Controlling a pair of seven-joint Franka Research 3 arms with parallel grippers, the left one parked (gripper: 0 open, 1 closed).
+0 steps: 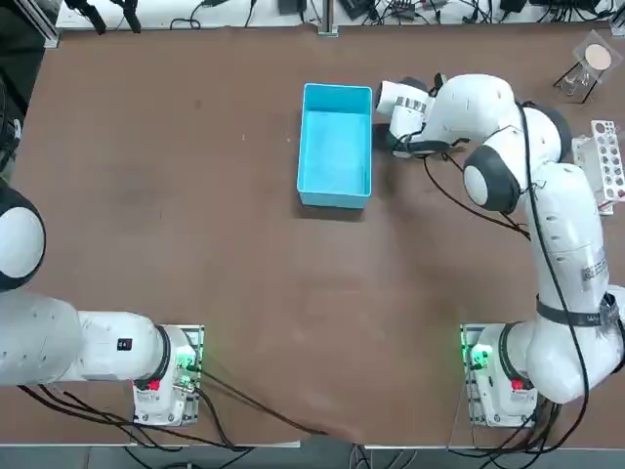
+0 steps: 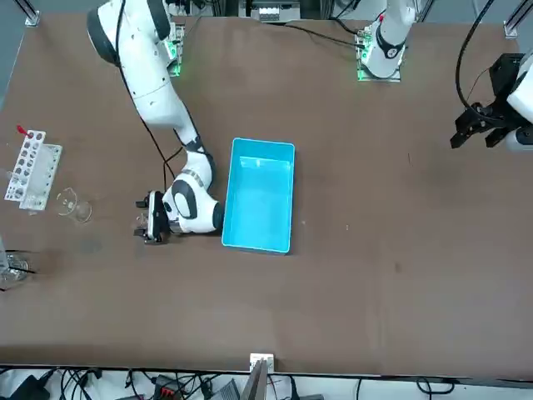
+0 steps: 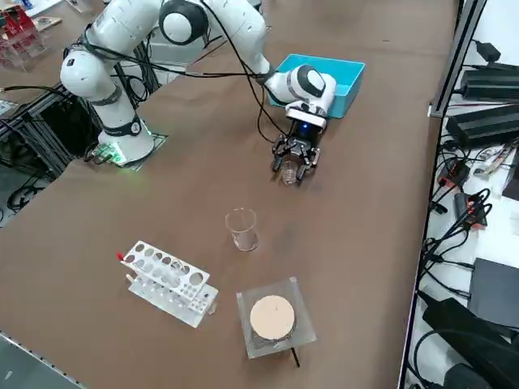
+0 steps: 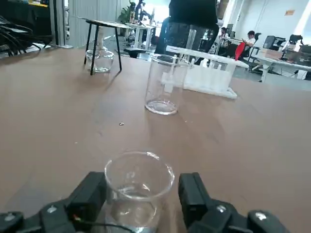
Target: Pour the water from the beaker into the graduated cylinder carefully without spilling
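Right gripper (image 4: 141,196) low at the table, fingers (image 4: 90,194) spread either side of the beaker (image 4: 138,187), small gaps both sides, not pinching it. Beaker upright on brown table (image 3: 178,211), a little water in the bottom. Farther out, graduated cylinder (image 4: 165,85) stands upright, well apart from the beaker. Beyond it, white rack (image 3: 166,284) and flask on stand (image 4: 100,58). Blue bin (image 3: 336,77) sits behind the gripper's wrist.
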